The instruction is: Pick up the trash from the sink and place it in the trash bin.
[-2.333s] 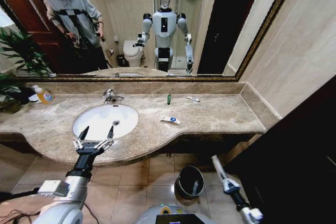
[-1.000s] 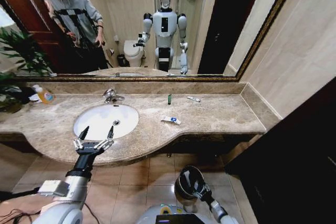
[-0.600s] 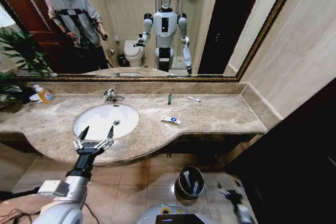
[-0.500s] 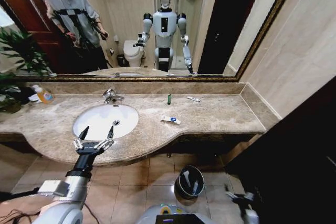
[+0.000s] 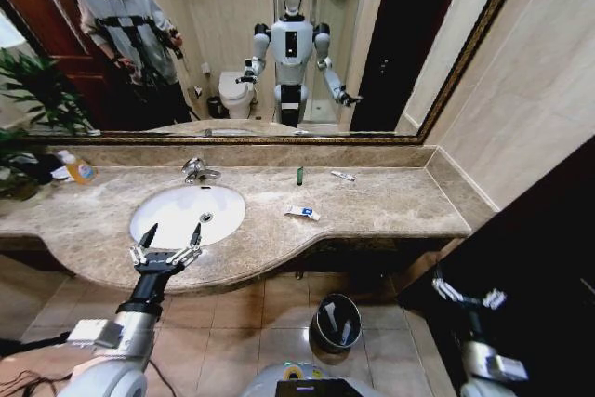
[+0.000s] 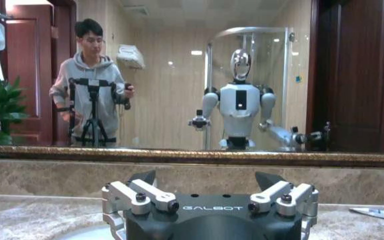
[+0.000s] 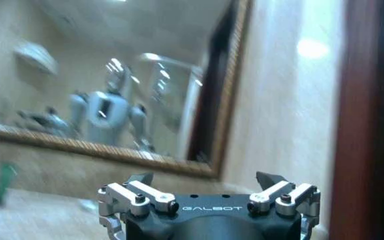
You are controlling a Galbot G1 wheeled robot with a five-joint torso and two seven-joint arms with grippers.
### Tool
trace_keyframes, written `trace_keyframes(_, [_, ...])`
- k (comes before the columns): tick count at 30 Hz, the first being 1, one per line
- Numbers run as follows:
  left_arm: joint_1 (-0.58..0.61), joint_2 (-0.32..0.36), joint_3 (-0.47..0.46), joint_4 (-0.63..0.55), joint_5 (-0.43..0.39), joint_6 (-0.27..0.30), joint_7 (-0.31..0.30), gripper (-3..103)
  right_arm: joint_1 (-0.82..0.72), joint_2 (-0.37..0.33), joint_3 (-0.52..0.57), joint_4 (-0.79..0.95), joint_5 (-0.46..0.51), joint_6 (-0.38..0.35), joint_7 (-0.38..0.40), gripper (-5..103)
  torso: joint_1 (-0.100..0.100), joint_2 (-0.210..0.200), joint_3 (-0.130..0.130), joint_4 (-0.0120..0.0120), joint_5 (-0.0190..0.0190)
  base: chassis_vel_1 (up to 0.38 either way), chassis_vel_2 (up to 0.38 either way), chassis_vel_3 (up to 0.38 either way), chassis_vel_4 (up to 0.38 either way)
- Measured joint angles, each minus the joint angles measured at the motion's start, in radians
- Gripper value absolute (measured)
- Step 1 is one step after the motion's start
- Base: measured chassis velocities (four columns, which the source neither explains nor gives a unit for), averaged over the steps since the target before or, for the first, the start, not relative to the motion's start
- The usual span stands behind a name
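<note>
The white oval sink point(image 5: 172, 220) sits in the brown marble countertop point(image 5: 390, 206). To its right on the counter lie a flat white-blue packet point(image 5: 301, 213), a tiny green bottle point(image 5: 299, 175) and a thin wrapped stick point(image 5: 343, 175) point(image 6: 373, 213). My left gripper point(image 5: 172, 239) point(image 6: 205, 179) hovers open over the sink's front rim, holding nothing. On the floor below the counter stands the black trash bin point(image 5: 337, 321). Right of the bin, my right gripper point(image 5: 465, 297) point(image 7: 204, 180) is raised, open and holding nothing. The green bottle point(image 7: 4, 182) shows blurred in the right wrist view.
A chrome faucet point(image 5: 195, 169) stands behind the basin and an orange soap bottle point(image 5: 79, 169) at the counter's far left, by a plant point(image 5: 33, 90). A dark wooden panel point(image 5: 530, 258) rises close on the right. A mirror runs behind the counter.
My right arm has swung from over the trash bin out to the right and then upward, gripper open. The left arm has not moved.
</note>
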Motion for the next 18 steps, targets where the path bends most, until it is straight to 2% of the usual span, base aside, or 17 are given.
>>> trace_keyframes(1, [0.0,0.0,0.0,0.0,0.0,0.0,0.0,100,0.021,-0.025,-0.016,0.035,0.018,-0.047,-0.027,100,0.0,0.0,0.0,0.0,-0.0002,0.0,0.0,0.0,0.0])
trace_keyframes(2, [0.0,0.0,0.0,0.0,0.0,0.0,0.0,100,0.021,-0.025,-0.016,0.035,0.018,-0.047,-0.027,100,0.0,0.0,0.0,0.0,-0.0002,0.0,0.0,0.0,0.0])
trace_keyframes(3, [0.0,0.0,0.0,0.0,0.0,0.0,0.0,100,0.042,-0.048,-0.029,0.047,0.034,-0.081,-0.052,100,0.0,0.0,0.0,0.0001,-0.0002,0.0,0.0,0.0,0.0])
trace_keyframes(6, [0.0,0.0,0.0,0.0,0.0,0.0,0.0,100,0.165,-0.173,-0.093,0.038,0.077,-0.193,-0.175,100,0.0,0.0,0.0,0.0007,0.0004,0.0,0.0,0.0,0.0])
trace_keyframes(7, [0.0,0.0,0.0,0.0,0.0,0.0,0.0,100,0.165,-0.173,-0.093,0.038,0.077,-0.193,-0.175,100,0.0,0.0,0.0,0.0007,0.0004,0.0,0.0,0.0,0.0])
trace_keyframes(9, [0.0,0.0,0.0,0.0,0.0,0.0,0.0,100,0.232,-0.25,-0.137,0.008,0.121,-0.238,-0.255,100,0.0,0.0,0.0,0.0006,0.0004,0.0,0.0,0.0,0.0])
trace_keyframes(10, [0.0,0.0,0.0,0.0,0.0,0.0,0.0,100,0.246,-0.269,-0.151,-0.002,0.132,-0.247,-0.27,100,0.0,0.0,0.0,0.0005,0.0002,0.0,0.0,0.0,0.0])
trace_keyframes(11, [0.0,0.0,0.0,0.0,0.0,0.0,0.0,100,0.246,-0.269,-0.151,-0.002,0.132,-0.247,-0.27,100,0.0,0.0,0.0,0.0005,0.0002,0.0,0.0,0.0,0.0])
trace_keyframes(13, [0.0,0.0,0.0,0.0,0.0,0.0,0.0,100,0.3,-0.348,-0.212,-0.045,0.18,-0.276,-0.312,100,0.0,0.0,0.0,0.0004,0.0003,0.0,0.0,0.0,0.0])
trace_keyframes(16, [0.0,0.0,0.0,0.0,0.0,0.0,0.0,100,0.327,-0.389,-0.247,-0.066,0.205,-0.299,-0.325,100,0.0,0.0,0.0,0.0003,0.0001,0.0,0.0,0.0,0.0])
trace_keyframes(18, [0.0,0.0,0.0,0.0,0.0,0.0,0.0,100,0.388,-0.456,-0.327,-0.107,0.251,-0.328,-0.345,100,0.0,0.0,0.0,0.0003,0.0001,0.0,0.0,0.0,0.0])
